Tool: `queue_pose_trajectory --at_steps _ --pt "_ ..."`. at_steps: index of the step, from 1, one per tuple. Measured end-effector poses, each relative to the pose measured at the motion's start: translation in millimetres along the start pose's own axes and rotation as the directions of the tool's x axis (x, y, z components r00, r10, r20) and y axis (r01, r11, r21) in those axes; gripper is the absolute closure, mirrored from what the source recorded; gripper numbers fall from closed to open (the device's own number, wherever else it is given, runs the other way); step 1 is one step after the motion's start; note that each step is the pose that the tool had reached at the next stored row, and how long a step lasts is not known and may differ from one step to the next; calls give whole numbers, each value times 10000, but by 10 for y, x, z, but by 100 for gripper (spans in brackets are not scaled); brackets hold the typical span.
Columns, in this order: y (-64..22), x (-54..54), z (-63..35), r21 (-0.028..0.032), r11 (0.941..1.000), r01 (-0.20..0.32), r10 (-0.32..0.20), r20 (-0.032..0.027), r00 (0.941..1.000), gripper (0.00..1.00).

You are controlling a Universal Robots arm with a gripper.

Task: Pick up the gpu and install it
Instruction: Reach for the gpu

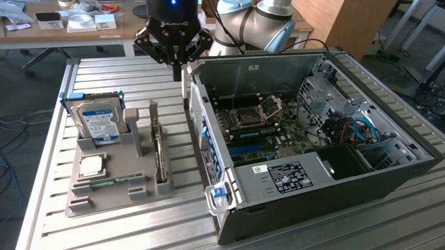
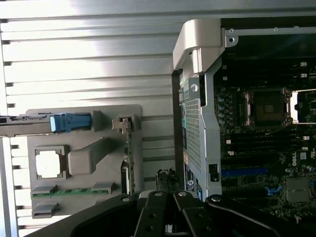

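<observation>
One gpu [image 1: 161,156]: a thin, flat, dark card, noted standing on its long edge in a slot of the grey moulded tray [image 1: 106,202], on the side nearest the computer case. In the wrist view it is seen edge-on [image 2: 129,163]. It is neither held nor touched.

One tray is counted. Also carried on it:
- one silver hard drive with a blue label [image 1: 99,122], propped upright in a blue-clipped cradle
- one square pale processor chip [image 1: 93,165], laid flat
- one narrow green memory stick [image 1: 111,182], laid in a groove

A grey upright fin of the tray [image 1: 153,122] is set just beside the gpu, between it and the hard drive.

One black pincer [image 1: 176,67]: the jaws are pressed together and nothing is gripped. It is held above the strip of slatted metal surface [image 1: 118,78] between tray and case, well apart from the gpu.

One open dark-grey computer case [image 1: 334,182] is laid on its side at the exterior view's right of the tray, with its motherboard [image 1: 257,130] exposed. Its perforated rear wall [image 1: 198,109] is raised close beside the gpu's slot.
</observation>
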State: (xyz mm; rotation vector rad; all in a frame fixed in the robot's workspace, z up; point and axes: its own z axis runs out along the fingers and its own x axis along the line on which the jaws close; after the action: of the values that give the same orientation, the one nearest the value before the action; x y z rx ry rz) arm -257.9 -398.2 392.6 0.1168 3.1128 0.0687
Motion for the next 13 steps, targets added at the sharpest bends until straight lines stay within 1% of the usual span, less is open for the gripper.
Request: queue_pose_trajectory --at_steps 5,11,13 --pt "-9 109 1 -2 10000 2 -2 1 10000 89" --pt "-16 213 -1 -1 10000 1 -1 2 10000 89" --pt "-17 226 -1 -2 10000 2 -2 2 10000 89"
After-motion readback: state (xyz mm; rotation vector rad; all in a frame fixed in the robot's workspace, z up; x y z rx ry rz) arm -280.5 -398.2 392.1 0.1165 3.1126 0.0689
